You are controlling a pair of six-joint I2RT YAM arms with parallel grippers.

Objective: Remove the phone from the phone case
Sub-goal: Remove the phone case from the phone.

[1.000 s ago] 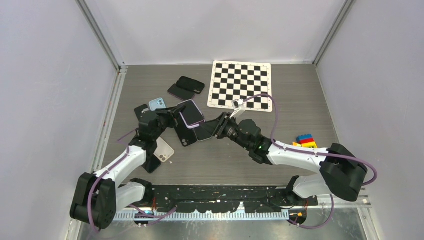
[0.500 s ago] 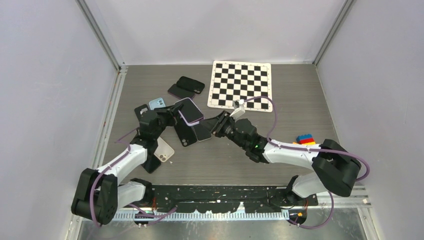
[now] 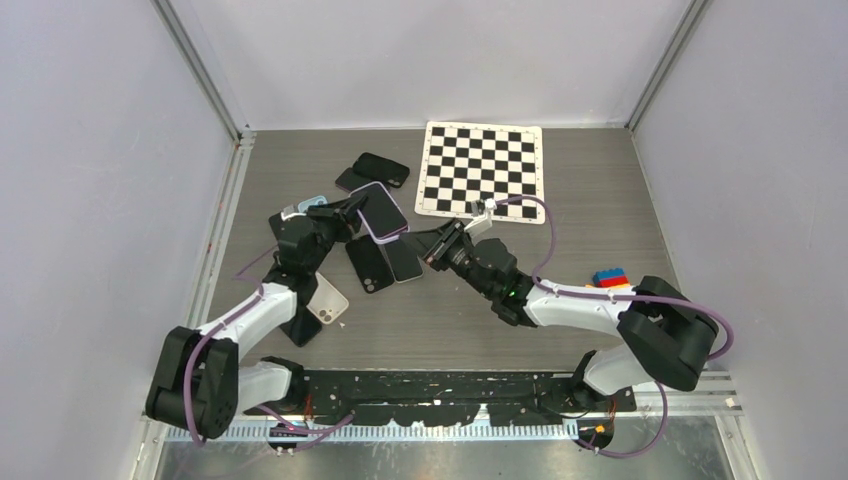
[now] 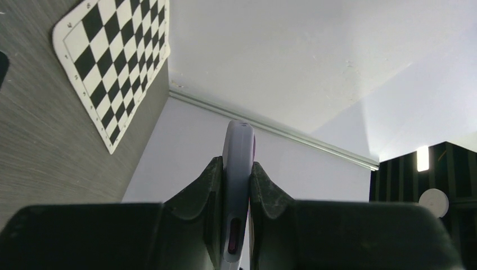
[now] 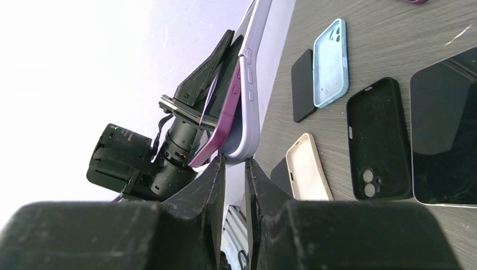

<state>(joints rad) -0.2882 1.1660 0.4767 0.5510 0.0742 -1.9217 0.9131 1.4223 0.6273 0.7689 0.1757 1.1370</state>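
Loose cases (image 3: 368,266) below — open table (image 3: 590,215) rightward

Left gripper (image 3: 343,213) clamping purple-cased phone (image 3: 382,210), right gripper (image 3: 424,246) just beside it, checkerboard (image 3: 482,170) behind

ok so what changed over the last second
The left gripper shifted the purple-cased phone slightly away from the arm bases, keeping its hold. The right gripper followed it, staying beside the phone's lower corner, and that arm's elbow swung left. The loose cases, the checkerboard and the toy bricks stayed put.
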